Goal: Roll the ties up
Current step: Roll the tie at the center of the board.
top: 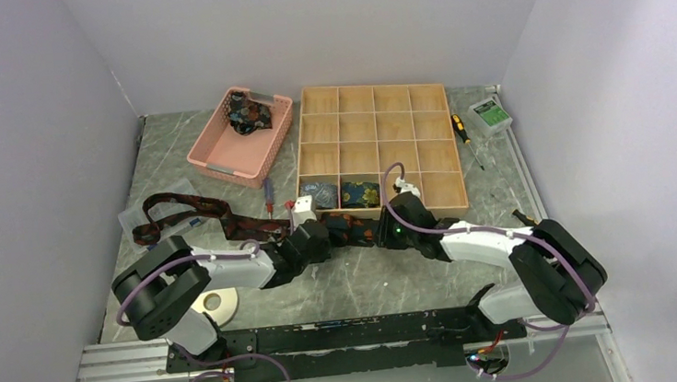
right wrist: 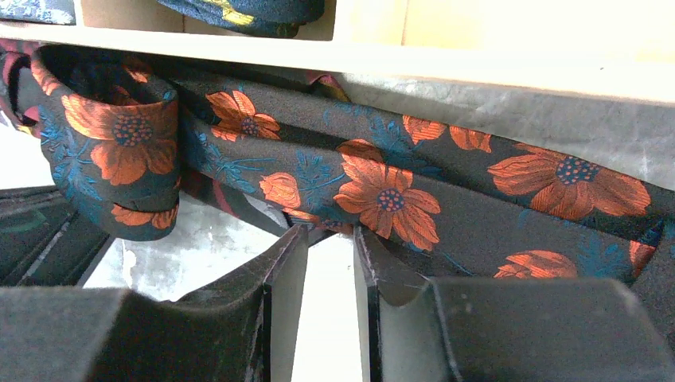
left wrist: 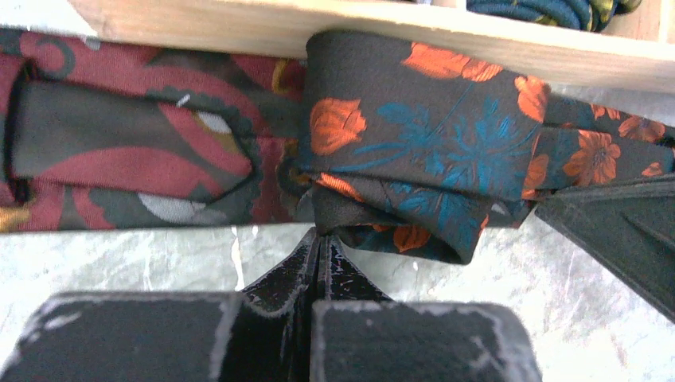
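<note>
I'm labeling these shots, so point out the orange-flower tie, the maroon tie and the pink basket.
orange-flower tie (left wrist: 422, 135), left wrist view, rolled part
maroon tie (left wrist: 119, 159), left wrist view, flat stretch
pink basket (top: 275, 143), top view, right wall

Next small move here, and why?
Probably the left gripper should turn to wind another wrap: it is shut on the short roll of the orange-flowered tie, while most of the tie lies unrolled along the wooden organizer, beside the right gripper, jaws parted.

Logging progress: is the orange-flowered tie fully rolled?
Partly: one end of the tie is coiled; the rest lies stretched along the wooden organizer.
</note>
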`<state>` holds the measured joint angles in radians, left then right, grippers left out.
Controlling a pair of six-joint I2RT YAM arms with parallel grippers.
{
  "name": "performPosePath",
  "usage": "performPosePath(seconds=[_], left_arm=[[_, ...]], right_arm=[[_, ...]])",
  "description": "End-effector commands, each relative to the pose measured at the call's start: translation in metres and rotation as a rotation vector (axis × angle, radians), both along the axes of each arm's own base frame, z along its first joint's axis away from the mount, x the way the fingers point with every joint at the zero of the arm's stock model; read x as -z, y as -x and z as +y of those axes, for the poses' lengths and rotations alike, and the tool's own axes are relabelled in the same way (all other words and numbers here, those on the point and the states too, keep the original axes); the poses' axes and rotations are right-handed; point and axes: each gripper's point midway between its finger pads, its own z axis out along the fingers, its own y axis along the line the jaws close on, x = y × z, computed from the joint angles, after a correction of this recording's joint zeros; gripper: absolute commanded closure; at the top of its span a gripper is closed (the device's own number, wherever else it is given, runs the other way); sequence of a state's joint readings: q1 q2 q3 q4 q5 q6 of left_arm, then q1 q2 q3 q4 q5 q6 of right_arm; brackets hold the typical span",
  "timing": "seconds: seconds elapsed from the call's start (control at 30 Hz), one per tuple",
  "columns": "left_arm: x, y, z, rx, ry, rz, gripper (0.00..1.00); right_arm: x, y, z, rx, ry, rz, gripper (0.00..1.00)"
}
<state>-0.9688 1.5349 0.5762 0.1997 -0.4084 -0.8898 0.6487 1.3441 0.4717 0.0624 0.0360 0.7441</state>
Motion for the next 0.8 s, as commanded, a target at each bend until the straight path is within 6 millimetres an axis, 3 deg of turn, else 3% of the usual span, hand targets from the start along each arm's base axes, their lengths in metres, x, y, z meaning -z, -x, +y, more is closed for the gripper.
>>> performPosePath(seconds=[0.0, 0.17, 0.3, 0.53, 0.63, 0.77], left_arm=[[0.015, -0.002, 0.004, 0.037, -0.061, 0.035, 0.97], [0.012, -0.004, -0.004, 0.057, -0.047, 0.036, 0.97], [0.008, -0.002, -0.007, 0.073, -0.025, 0.035, 0.97], [0.002, 0.003, -0.011, 0.105, 0.009, 0.041, 0.97], [0.005, 0.002, -0.010, 0.100, -0.003, 0.042, 0.97], [0.006, -0.002, -0.014, 0.100, -0.014, 0.041, 0.97]], right_arm=[[0.018, 0.005, -0.028, 0.010, 0.163, 0.042, 0.66], [0.002, 0.007, -0.028, 0.017, 0.136, 0.025, 0.56], [-0.008, 0.018, -0.043, 0.083, 0.142, 0.040, 0.53], [0.017, 0.036, -0.069, 0.205, 0.142, 0.186, 0.56], [0.024, 0.032, -0.078, 0.241, 0.145, 0.212, 0.58], [0.019, 0.017, -0.086, 0.277, 0.155, 0.182, 0.59]])
